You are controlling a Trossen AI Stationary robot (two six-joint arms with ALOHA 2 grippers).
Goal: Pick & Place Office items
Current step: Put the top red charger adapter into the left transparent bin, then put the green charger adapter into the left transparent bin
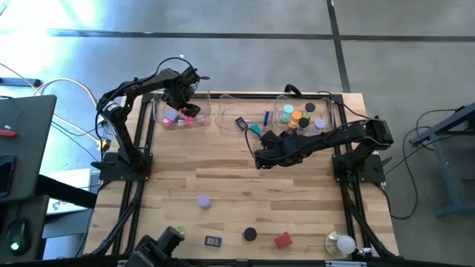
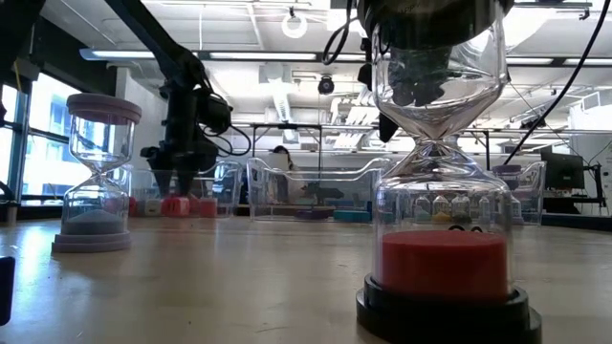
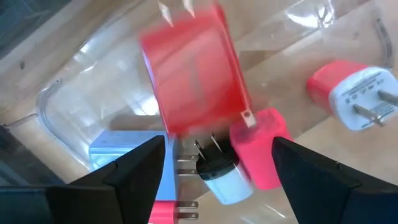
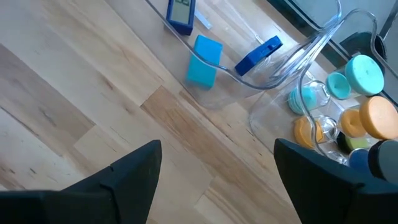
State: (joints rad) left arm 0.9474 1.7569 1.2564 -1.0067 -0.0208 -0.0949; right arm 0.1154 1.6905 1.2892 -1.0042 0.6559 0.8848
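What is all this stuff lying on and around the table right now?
Plastic trays: three, clear, in a row along the far edge of the wooden table.
Plug adapters: several, red, pink and blue, in the left tray; a red one blurred above them, apparently dropping.
Sand timers, far group: several, orange, teal and lilac caps, in the right tray.
Blue pieces: a few, in the middle tray.
Sand timers, near ones: lilac and black with red sand, on the front half.
Red block: one, front edge.
Small dark display: one, front edge.
White bulb: one, front right corner.
Left pincer: open, over the left tray.
Right pincer: open, over bare wood near the middle tray.
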